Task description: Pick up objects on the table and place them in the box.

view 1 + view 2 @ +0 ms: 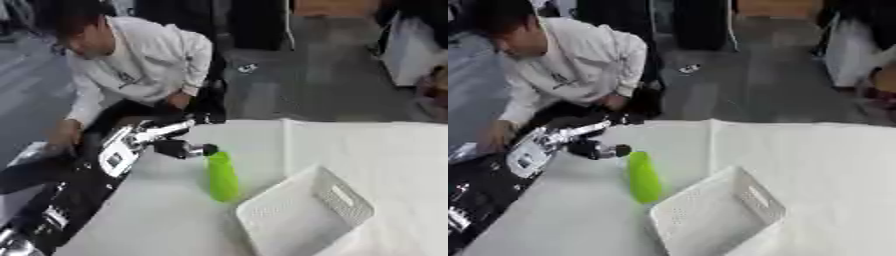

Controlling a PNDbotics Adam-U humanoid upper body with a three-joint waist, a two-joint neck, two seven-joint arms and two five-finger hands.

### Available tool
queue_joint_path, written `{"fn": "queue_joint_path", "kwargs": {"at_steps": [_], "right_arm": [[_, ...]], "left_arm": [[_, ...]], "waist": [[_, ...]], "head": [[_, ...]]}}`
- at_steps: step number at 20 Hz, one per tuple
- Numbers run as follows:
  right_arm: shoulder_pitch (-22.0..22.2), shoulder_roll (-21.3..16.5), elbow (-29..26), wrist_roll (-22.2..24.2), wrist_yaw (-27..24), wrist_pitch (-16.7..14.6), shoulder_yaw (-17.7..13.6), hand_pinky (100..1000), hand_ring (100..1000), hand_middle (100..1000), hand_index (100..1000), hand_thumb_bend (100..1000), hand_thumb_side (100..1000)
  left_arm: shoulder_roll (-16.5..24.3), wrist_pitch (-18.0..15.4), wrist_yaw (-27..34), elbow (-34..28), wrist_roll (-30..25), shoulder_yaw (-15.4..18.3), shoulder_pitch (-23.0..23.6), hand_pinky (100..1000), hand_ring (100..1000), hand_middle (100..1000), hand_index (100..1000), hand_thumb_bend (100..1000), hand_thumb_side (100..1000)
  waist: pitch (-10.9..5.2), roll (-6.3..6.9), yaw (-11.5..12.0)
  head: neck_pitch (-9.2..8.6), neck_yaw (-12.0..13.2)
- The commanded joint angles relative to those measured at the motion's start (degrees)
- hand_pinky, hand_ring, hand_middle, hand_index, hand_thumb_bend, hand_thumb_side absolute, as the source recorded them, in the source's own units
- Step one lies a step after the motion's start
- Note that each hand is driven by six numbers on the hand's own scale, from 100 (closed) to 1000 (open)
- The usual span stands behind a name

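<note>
Nearest, at the lower right, a white plastic basket [302, 212] with perforated walls and a slotted handle sits tilted on the worktop [385, 150], which is covered in a white cloth with a fold line running away from the camera. Just left of the basket's far corner stands a bright green, smooth plastic cup. At its top the left robot hand [179, 140], black with silver joints, reaches in from the left on a black arm; its thumb tip touches the cup's top while its fingers stretch straight above, not closed on anything.
</note>
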Motion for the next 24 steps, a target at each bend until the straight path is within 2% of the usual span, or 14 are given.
{"fn": "queue_joint_path", "kwargs": {"at_steps": [1, 11, 24], "right_arm": [[-0.6, -0.9, -0.9, 0.1, 0.2, 0.1, -0.5, 184, 301, 507, 614, 100, 644], [-0.9, -0.9, -0.9, 0.2, -0.1, 0.3, -0.5, 185, 301, 507, 614, 100, 644], [-2.0, 0.1, -0.9, 0.5, 0.4, 1.2, 0.1, 186, 301, 511, 618, 100, 652]], "left_arm": [[3.0, -0.2, -0.6, -0.4, -0.5, 0.5, -1.2, 1000, 996, 1000, 1000, 404, 810], [3.1, -0.8, -1.9, 0.3, -2.0, 0.0, -2.4, 1000, 1000, 1000, 1000, 424, 822], [1.8, -1.7, -6.4, 4.3, -13.6, -0.6, -5.6, 1000, 1000, 1000, 1000, 496, 841]], "waist": [[-0.79, -0.15, -0.1], [-0.73, -0.07, -0.4], [0.49, -0.05, -1.6]], "head": [[0.11, -0.5], [0.40, -0.6], [0.01, 0.1]]}}
